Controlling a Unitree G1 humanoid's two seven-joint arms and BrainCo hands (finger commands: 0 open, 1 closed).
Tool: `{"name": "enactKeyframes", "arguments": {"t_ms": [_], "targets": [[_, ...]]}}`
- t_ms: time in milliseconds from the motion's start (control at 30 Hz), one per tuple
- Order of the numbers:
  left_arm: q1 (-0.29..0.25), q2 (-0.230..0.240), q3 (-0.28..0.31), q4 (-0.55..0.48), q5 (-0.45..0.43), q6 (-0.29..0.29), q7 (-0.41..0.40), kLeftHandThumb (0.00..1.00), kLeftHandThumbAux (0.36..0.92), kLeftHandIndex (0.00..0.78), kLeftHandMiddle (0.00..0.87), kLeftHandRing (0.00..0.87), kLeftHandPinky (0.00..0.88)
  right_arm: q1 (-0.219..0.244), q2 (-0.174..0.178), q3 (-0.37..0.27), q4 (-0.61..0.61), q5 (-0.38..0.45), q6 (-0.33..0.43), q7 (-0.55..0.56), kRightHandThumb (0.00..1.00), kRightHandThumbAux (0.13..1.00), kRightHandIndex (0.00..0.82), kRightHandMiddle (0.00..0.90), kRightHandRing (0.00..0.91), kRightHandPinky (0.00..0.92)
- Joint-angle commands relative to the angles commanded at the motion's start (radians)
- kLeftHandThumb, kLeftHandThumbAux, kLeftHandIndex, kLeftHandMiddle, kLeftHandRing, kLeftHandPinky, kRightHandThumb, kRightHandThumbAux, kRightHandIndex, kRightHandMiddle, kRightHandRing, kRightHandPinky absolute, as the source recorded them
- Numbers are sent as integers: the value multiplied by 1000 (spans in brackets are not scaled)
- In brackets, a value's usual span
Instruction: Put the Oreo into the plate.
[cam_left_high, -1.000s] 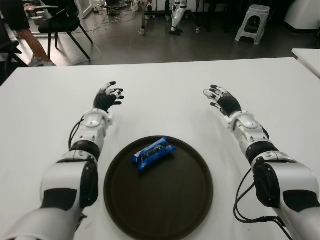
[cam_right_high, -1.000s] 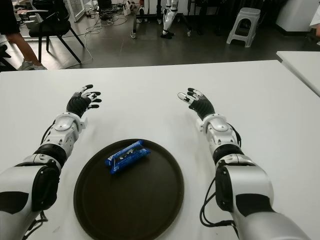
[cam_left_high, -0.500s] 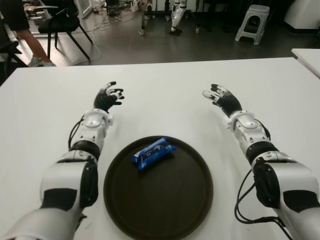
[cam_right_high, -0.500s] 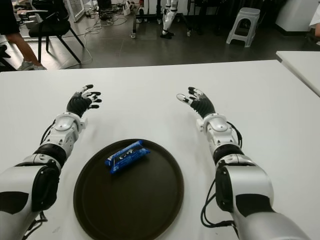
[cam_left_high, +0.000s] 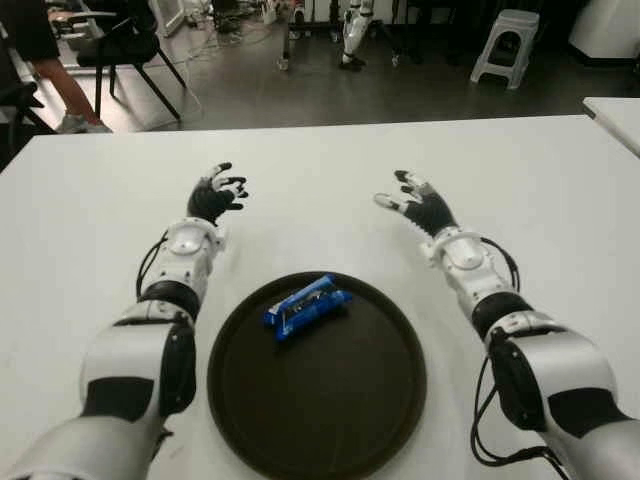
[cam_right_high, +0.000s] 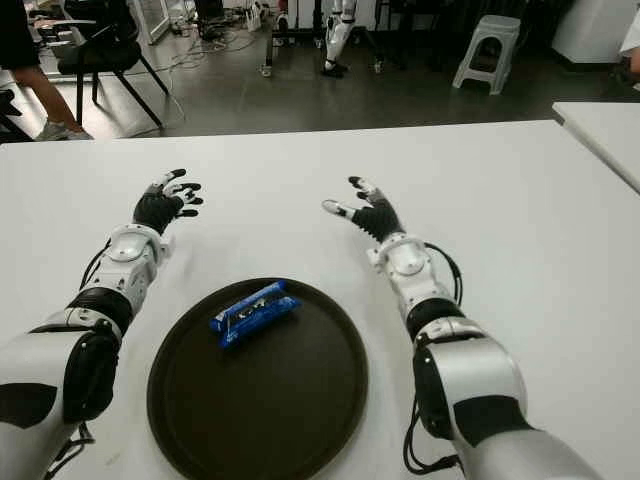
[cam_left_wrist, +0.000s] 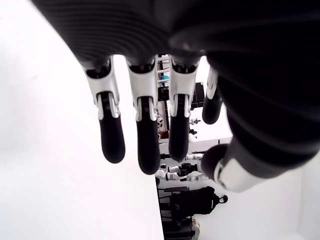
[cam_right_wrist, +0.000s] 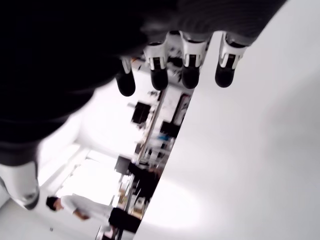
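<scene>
— Near the front edge of the white table (cam_left_high: 90, 190), what lies there?
— A round dark plate (cam_left_high: 340, 420), and on its far left part the blue Oreo pack (cam_left_high: 306, 306), lying flat and slanted, wholly inside the rim.

— Is either hand holding it?
— No. The left hand (cam_left_high: 216, 194) shows beyond the plate on its left, toward the middle of the table, well apart from the pack. Its wrist view shows the fingers (cam_left_wrist: 145, 125) hanging straight and loose over bare white tabletop, thumb off to one side, nothing between them.

— And the other?
— The right hand (cam_left_high: 416, 203) shows beyond the plate on its right, palm turned inward, fingers spread and empty. In its own wrist view the fingertips (cam_right_wrist: 189, 77) stand apart with the table surface and the room past them.

— Anything past the far edge of the table?
— A dark floor with a black chair (cam_left_high: 125, 45) at the far left, a person's legs (cam_left_high: 62, 85) beside it, and a pale stool (cam_left_high: 505, 45) at the far right.
</scene>
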Motion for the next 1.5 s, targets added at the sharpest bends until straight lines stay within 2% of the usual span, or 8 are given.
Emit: {"name": "enactKeyframes", "arguments": {"t_ms": [500, 700, 867, 1133, 1500], "targets": [[-2, 0, 3, 2, -4, 9, -8, 435, 710, 152, 294, 345, 383, -8, -14, -11, 10, 3, 45, -3, 5, 553, 0, 1, 0, 0], [-2, -1, 5, 2, -5, 5, -15, 403, 709, 152, 291, 346, 388, -10, -22, -29, 11, 18, 58, -1, 11, 565, 0, 35, 8, 6], [-2, -1, 3, 2, -3, 7, -17, 353, 690, 149, 285, 344, 402, -16, -40, -59, 15, 38, 85, 4, 58, 571, 39, 92, 74, 72], [-3, -1, -1, 0, -1, 7, -22, 316, 668, 169, 301, 353, 409, -25, -42, -109, 9, 78, 83, -3, 121, 590, 111, 175, 160, 144], [-4, 3, -8, -1, 0, 5, -36, 256, 692, 201, 311, 339, 382, -35, -60, -140, 9, 94, 75, -3, 142, 585, 159, 223, 208, 194]]}}
